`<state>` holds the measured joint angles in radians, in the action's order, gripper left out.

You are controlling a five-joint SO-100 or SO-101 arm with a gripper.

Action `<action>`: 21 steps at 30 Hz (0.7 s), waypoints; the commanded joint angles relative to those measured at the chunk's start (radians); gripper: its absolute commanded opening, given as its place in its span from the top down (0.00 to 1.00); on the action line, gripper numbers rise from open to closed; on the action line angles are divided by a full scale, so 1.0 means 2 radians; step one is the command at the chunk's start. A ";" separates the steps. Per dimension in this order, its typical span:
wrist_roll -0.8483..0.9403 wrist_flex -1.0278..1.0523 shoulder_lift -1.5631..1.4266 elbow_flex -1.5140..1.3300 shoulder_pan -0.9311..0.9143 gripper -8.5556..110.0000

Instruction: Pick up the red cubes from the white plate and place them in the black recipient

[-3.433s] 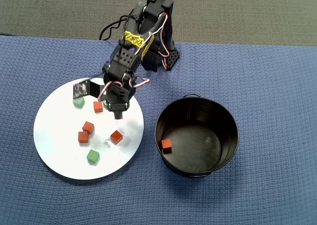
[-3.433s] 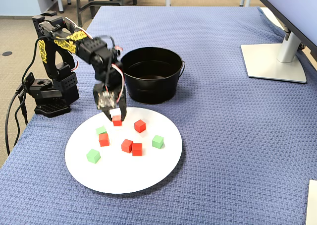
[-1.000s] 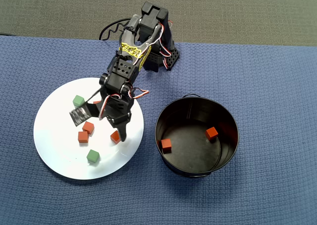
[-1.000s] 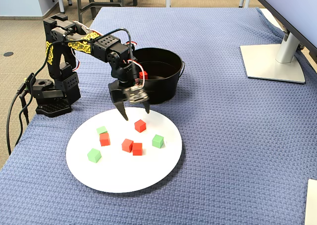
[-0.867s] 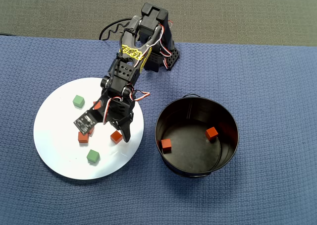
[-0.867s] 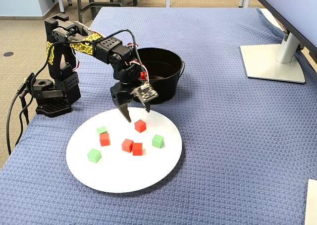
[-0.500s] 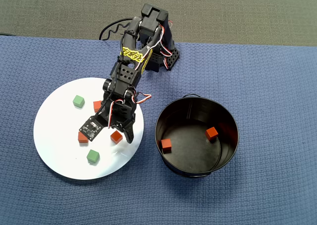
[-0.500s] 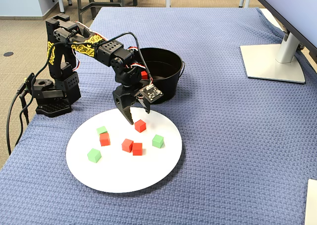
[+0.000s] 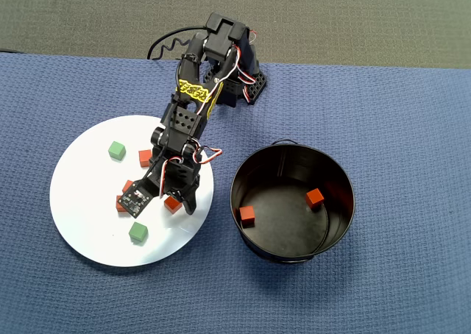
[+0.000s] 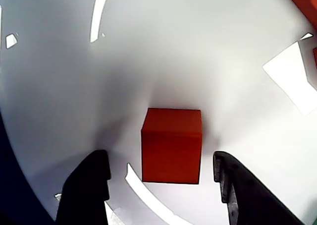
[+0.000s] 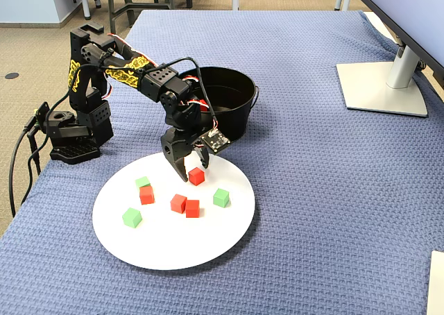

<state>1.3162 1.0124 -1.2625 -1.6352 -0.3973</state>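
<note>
My gripper (image 10: 159,158) is open and low over the white plate (image 10: 173,61), with one black finger on each side of a red cube (image 10: 172,145) and a gap left on both sides. In the overhead view the gripper (image 9: 176,199) straddles that cube (image 9: 171,204) on the part of the plate (image 9: 81,201) nearest the black recipient (image 9: 338,235). Two red cubes (image 9: 247,215) (image 9: 315,197) lie inside the recipient. In the fixed view the gripper (image 11: 194,171) stands over the cube (image 11: 197,177), and three more red cubes (image 11: 146,195) (image 11: 179,203) (image 11: 192,208) lie on the plate (image 11: 173,245).
Green cubes (image 11: 143,182) (image 11: 130,218) (image 11: 221,198) share the plate with the red ones. The arm's base (image 11: 69,131) stands to the left in the fixed view, behind the plate. A monitor stand (image 11: 385,86) sits at the far right on the blue cloth.
A second red cube now lies in the recipient. In the last second the gripper turned, moved across the plate and came down around the red cube nearest the recipient, staying open.
</note>
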 commanded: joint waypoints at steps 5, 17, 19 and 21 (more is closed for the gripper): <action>-0.012 0.000 -0.016 0.030 0.002 0.93; -0.080 0.101 -0.162 0.066 0.003 0.93; -0.093 0.123 -0.202 0.079 0.010 0.93; -0.108 0.146 -0.241 0.099 0.022 0.93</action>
<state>1.1566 1.2318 -1.5677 -1.5478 -0.3973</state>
